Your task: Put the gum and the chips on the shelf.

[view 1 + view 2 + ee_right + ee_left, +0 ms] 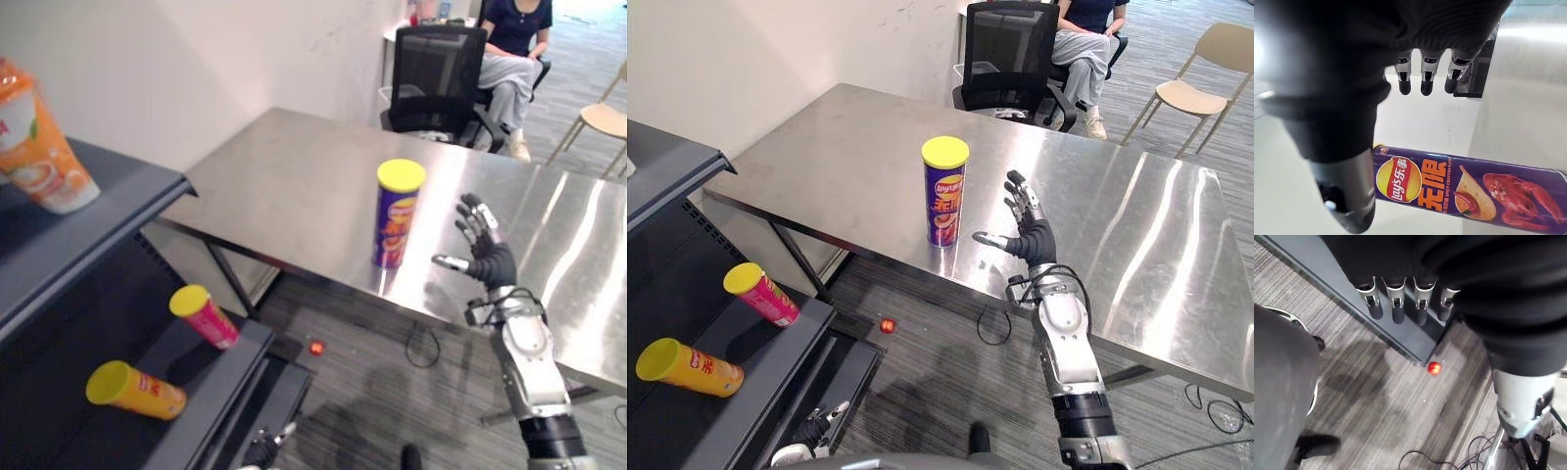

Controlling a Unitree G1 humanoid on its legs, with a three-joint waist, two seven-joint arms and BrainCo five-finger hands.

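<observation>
While the chips can stood upright near the front edge of the steel table, the R hand hung just beside it. Fingers were spread apart, thumb toward the can, no contact, nothing held. Dark shelf at L: orange bag on the upper level, pink can and yellow can standing on the lower one. Small red thing lay on the carpet below the table edge. Person sat behind the table by a black chair.

Right eye view: same layout, w/ a clear gap btw thumb and can, yellow lid up.

Left wrist view: L hand had fingers straight and apart, empty, over the carpet by the shelf's base corner; red thing was near that corner.

Right wrist view: R hand fingers were straight, can just past the thumb, ungripped.
</observation>
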